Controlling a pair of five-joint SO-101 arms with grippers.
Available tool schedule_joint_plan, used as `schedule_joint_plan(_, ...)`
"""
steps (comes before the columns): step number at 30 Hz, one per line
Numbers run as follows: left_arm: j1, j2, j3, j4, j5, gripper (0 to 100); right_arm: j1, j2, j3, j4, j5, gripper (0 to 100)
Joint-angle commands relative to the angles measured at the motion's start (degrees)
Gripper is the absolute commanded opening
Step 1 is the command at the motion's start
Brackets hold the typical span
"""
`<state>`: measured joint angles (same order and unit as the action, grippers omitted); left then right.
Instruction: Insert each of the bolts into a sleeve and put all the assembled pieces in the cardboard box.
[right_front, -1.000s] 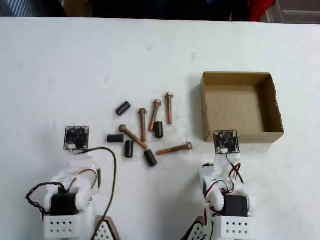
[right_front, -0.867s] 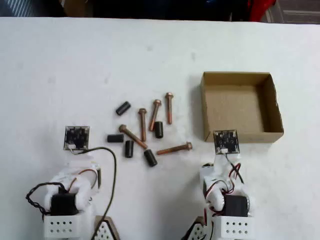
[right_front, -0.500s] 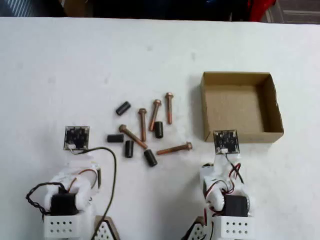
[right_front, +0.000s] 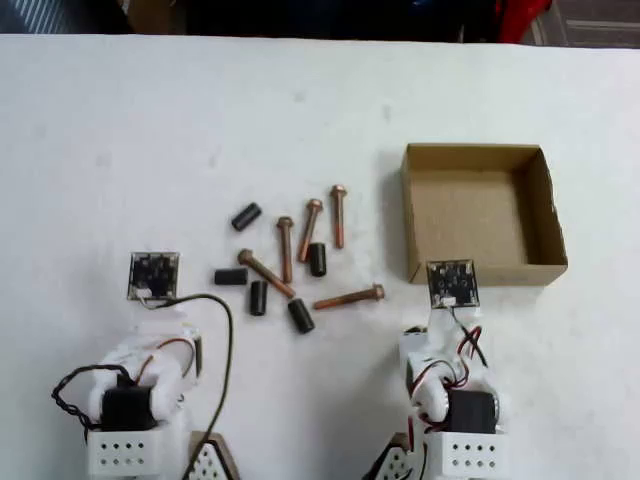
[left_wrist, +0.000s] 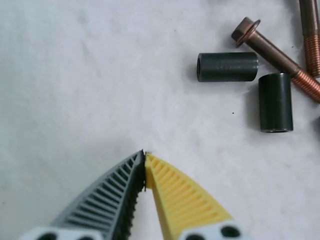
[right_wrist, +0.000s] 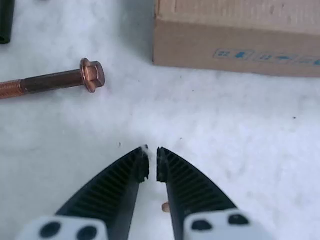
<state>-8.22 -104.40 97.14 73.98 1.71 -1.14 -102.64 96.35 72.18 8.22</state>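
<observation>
Several copper bolts (right_front: 310, 230) and several black sleeves (right_front: 258, 297) lie loose in the middle of the white table, none of them joined. The open cardboard box (right_front: 480, 265) stands empty to their right. My left gripper (left_wrist: 144, 156) is shut on nothing, low over bare table, with two sleeves (left_wrist: 227, 67) (left_wrist: 275, 102) and a bolt (left_wrist: 275, 52) a short way beyond its tip. My right gripper (right_wrist: 152, 164) is shut and empty, over bare table, short of a bolt's head (right_wrist: 92, 76) and the box's near wall (right_wrist: 235, 45).
Both arms sit folded at the near edge, the left arm (right_front: 140, 390) and the right arm (right_front: 450, 390). The white table (right_front: 120, 130) stretches open to the far left and behind the box. A sleeve end (right_wrist: 6, 20) lies beyond the bolt.
</observation>
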Motion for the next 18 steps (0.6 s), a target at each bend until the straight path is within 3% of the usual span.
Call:
schedule_joint_plan(1,-0.31,-0.4,-0.18,-0.26,0.62,2,-0.22,-0.31,0.53,0.22,-0.18,2.4)
schedule_joint_plan(18,-0.31,-0.4,-0.18,-0.26,0.62,2,-0.13,-0.4,0.53,-1.8,-0.18,2.4)
